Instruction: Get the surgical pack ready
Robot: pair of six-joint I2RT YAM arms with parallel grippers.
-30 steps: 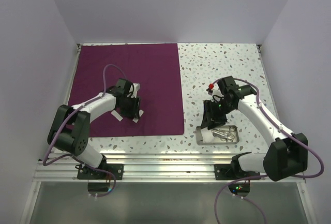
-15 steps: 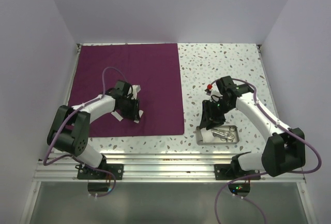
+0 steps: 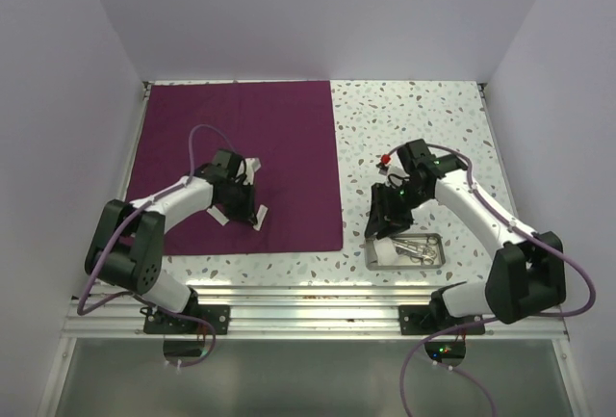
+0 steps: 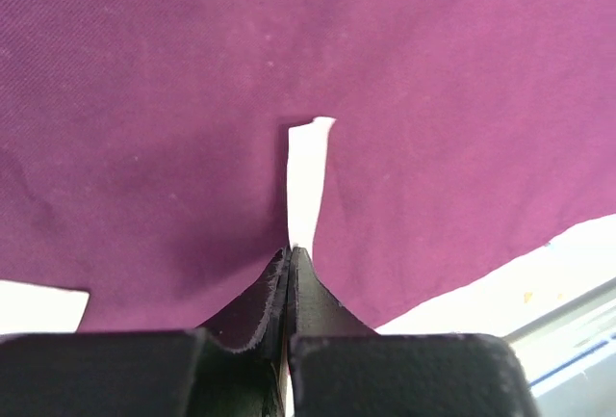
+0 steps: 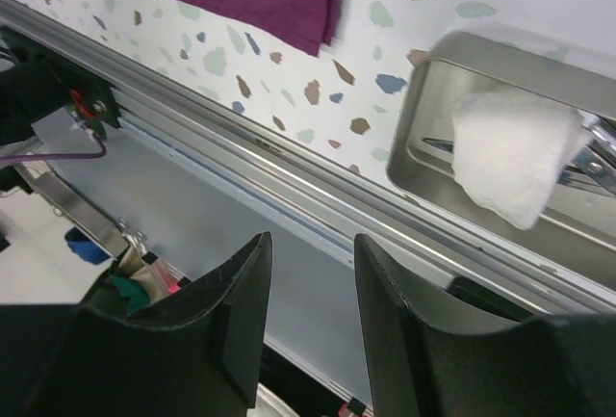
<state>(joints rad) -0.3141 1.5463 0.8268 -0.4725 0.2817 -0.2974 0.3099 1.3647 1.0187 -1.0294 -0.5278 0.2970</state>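
The plum-purple cloth [image 3: 279, 138] lies flat on the left half of the table. My left gripper [image 3: 243, 203] is low over the cloth's near part, with small white gauze pads [image 3: 253, 165] around it. In the left wrist view the left gripper [image 4: 291, 251] is shut on a gauze pad [image 4: 306, 171] that stands edge-on above the cloth [image 4: 433, 99]. The right gripper [image 3: 378, 227] hovers by the left end of the steel tray [image 3: 372, 255]. In the right wrist view the right gripper [image 5: 311, 244] stands open with nothing between its fingers. The tray [image 5: 416, 138] holds a gauze pad [image 5: 515, 152] and silver instruments [image 5: 599, 143].
An aluminium rail [image 3: 318, 292] runs along the table's near edge, seen close in the right wrist view as rail [image 5: 289, 176]. Another white pad [image 4: 38, 306] lies on the cloth at lower left. White walls enclose the speckled table [image 3: 414, 128] on three sides.
The left gripper's jaws have come together on the gauze pad. The right arm has drifted slightly left and nearer, still open.
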